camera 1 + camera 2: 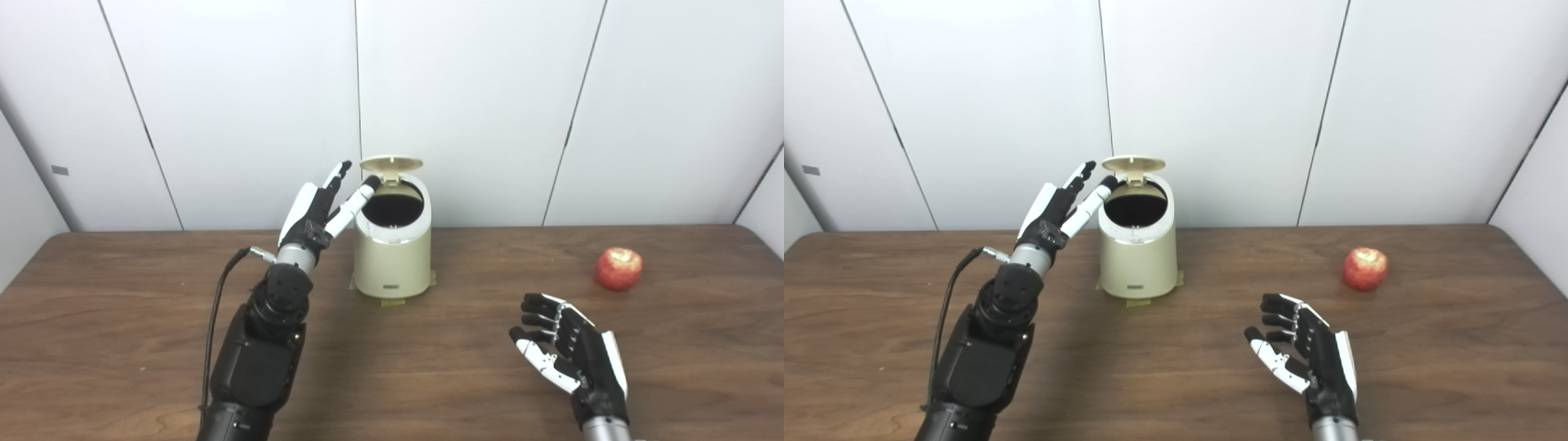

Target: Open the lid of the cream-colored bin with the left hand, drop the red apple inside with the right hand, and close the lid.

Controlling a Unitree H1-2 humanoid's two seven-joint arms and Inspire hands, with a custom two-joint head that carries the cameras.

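lid (391, 163) up (apple (619, 268) untouched)

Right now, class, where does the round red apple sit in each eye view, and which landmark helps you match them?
Left eye view: round red apple far right on the brown wooden table.
Right eye view: apple right of centre.
Shared landmark: cream-colored bin, open-lidded, left of it in both.

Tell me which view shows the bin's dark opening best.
Left eye view: the bin opening sits nearer picture centre, lid raised behind it. The right eye view shows the same opening, further left, equally unobstructed.
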